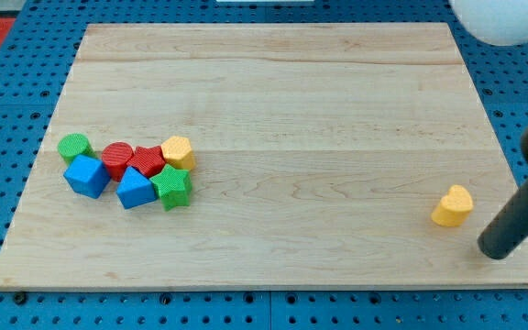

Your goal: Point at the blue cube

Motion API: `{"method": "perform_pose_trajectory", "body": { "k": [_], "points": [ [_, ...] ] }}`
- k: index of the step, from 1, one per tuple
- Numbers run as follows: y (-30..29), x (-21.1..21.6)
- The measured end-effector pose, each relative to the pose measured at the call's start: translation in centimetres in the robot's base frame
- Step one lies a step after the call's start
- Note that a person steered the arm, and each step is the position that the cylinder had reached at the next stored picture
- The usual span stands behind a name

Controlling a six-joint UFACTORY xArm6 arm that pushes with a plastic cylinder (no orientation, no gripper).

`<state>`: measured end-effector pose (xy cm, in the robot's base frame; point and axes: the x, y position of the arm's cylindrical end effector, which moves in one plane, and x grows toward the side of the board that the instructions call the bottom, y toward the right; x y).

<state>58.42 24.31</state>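
The blue cube point(86, 176) lies at the view's left on the wooden board point(273, 101), at the left end of a tight cluster of blocks. My tip point(497, 249) is at the view's lower right, far to the right of the blue cube and just right of and below a yellow heart-shaped block point(453, 206). The tip touches no block.
Around the blue cube: a green cylinder point(75, 147) above it, a red cylinder point(117, 159), a red star point(147, 162), a yellow hexagonal block point(178, 152), a second blue block point(136, 189) and a green star point(172, 187). A white round object point(507, 20) is at the top right.
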Motion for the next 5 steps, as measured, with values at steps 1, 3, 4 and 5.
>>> {"method": "perform_pose_trajectory", "body": {
  "k": [1,3,4,5],
  "points": [
    [-0.4,-0.7],
    [-4.4,-2.1],
    [-1.6,-2.1],
    [3.7,-2.1]
  ]
}}
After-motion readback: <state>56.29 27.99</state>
